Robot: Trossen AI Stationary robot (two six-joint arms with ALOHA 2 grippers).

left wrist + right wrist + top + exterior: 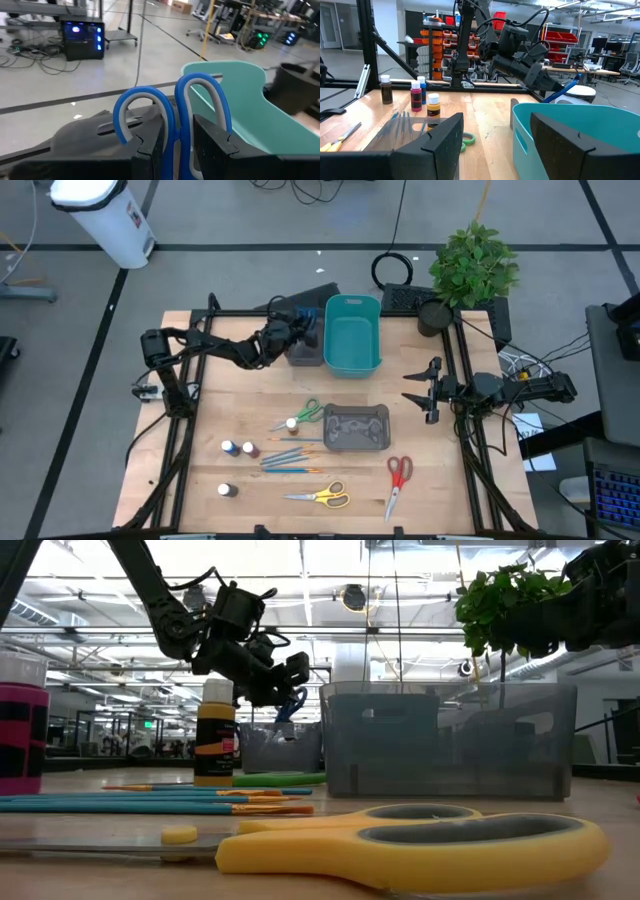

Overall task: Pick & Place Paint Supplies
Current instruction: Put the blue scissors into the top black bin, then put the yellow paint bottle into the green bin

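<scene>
Blue scissors (172,117) pinched in left gripper (179,145), above dark grey tray (303,355) beside teal bin (352,335).
Right gripper (428,392) spread, empty, waiting at table's right edge.

Bin (352,335) behind tray (356,428), brushes (290,459) left of tray, bottles (238,449) left of brushes
</scene>
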